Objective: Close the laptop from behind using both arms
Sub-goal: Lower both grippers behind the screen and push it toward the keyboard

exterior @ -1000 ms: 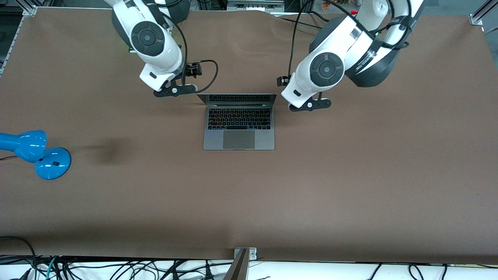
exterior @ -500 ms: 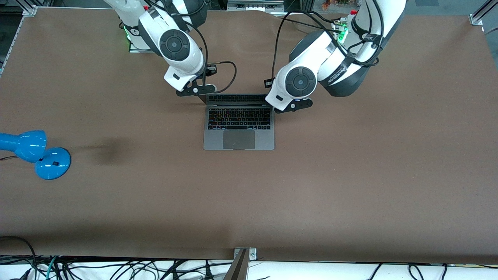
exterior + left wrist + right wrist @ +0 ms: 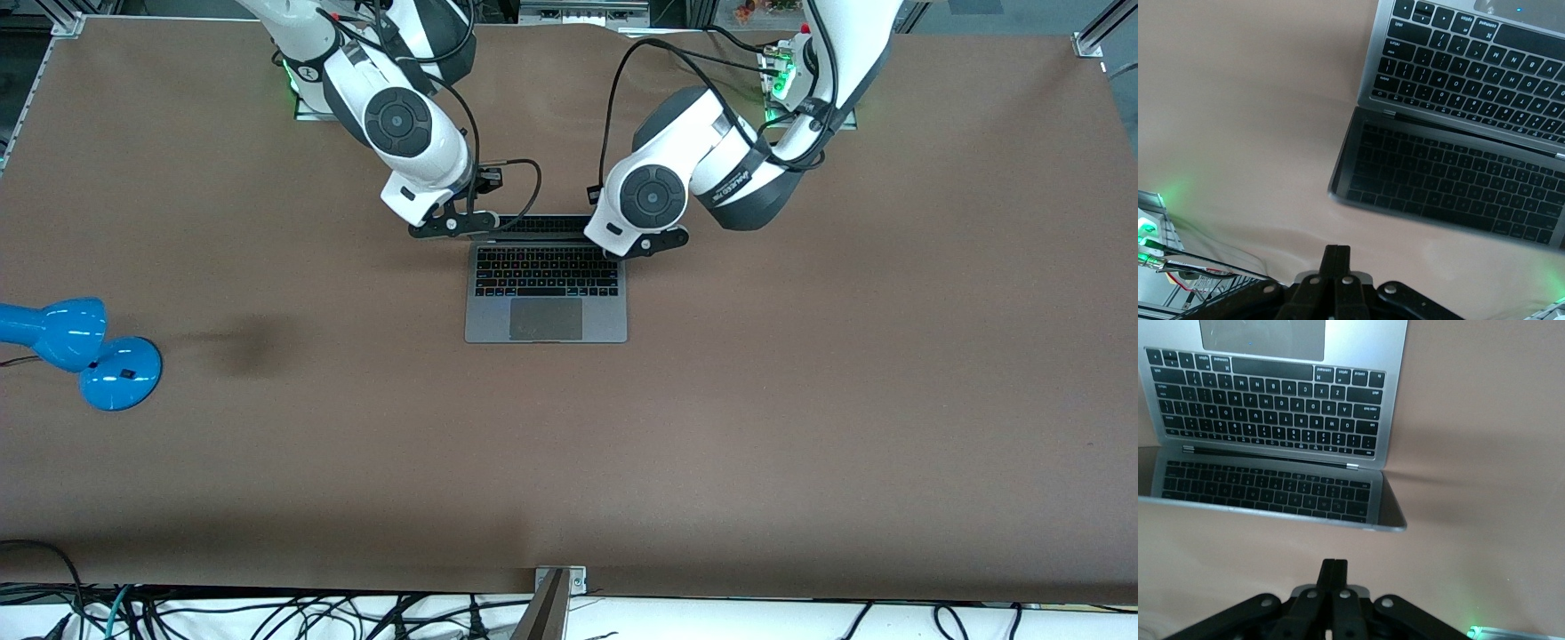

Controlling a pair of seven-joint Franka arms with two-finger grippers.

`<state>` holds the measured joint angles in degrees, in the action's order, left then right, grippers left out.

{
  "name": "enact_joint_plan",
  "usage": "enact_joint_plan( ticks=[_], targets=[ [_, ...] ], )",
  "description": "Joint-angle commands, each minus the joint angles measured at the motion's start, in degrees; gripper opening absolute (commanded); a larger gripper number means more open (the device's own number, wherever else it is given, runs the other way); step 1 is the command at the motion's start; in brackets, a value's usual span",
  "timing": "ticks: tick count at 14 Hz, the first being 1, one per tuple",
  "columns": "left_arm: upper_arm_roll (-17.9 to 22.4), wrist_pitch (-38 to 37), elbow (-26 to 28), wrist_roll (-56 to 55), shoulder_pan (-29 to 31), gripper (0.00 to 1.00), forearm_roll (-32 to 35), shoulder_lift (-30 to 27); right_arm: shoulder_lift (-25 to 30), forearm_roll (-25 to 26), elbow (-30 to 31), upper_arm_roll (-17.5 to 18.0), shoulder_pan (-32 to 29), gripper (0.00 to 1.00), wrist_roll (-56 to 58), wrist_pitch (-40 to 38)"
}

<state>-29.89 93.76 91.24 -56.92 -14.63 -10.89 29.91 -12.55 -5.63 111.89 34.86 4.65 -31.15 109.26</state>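
The silver-grey laptop (image 3: 546,298) stands open at the table's middle, with its dark screen upright and mirroring the keyboard. It shows in the left wrist view (image 3: 1458,67) and the right wrist view (image 3: 1271,400). My left gripper (image 3: 653,244) is shut and empty, over the lid's corner at the left arm's end; its fingertips (image 3: 1337,252) are pressed together, with the screen's top edge just ahead. My right gripper (image 3: 449,225) is shut and empty, over the lid's corner at the right arm's end; its fingertips (image 3: 1334,565) are also together.
A blue desk lamp (image 3: 89,351) lies at the right arm's end of the table, nearer to the front camera than the laptop. Dark cables hang from both wrists. Brown table (image 3: 800,400) surrounds the laptop.
Both arms have swung inward, toward each other. Each gripper has moved from beside the laptop to a top corner of its lid. The laptop has not moved.
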Motion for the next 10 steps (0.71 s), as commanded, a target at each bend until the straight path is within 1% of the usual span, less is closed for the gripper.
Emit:
enact_joint_plan(
  ticks=[1,4,6,8,10],
  targets=[
    [0.27,-0.51,-4.40,0.14,-0.22,0.00,-0.27,3.31,-1.42,0.97,-2.55,-0.14,-0.70,0.00,-0.40,-0.01],
    [0.88,-0.51,-6.59,0.14,-0.05,0.00,-0.19,5.42,-2.39,0.97,-3.78,-1.37,-0.79,0.00,-0.31,0.08],
    [1.49,-0.51,-7.30,0.23,-0.05,0.00,-0.01,6.30,-3.35,2.11,-4.66,-1.98,-0.79,0.00,-0.40,0.08],
    [1.67,-0.42,-7.57,0.22,-0.05,0.00,1.13,7.26,-4.49,3.51,-5.36,-1.99,-0.70,0.00,-0.40,1.04],
    [2.02,-0.25,-9.23,0.14,-0.05,0.00,1.31,8.58,-6.07,3.69,-6.33,-1.99,-0.70,0.00,-0.40,2.01]
  ],
)
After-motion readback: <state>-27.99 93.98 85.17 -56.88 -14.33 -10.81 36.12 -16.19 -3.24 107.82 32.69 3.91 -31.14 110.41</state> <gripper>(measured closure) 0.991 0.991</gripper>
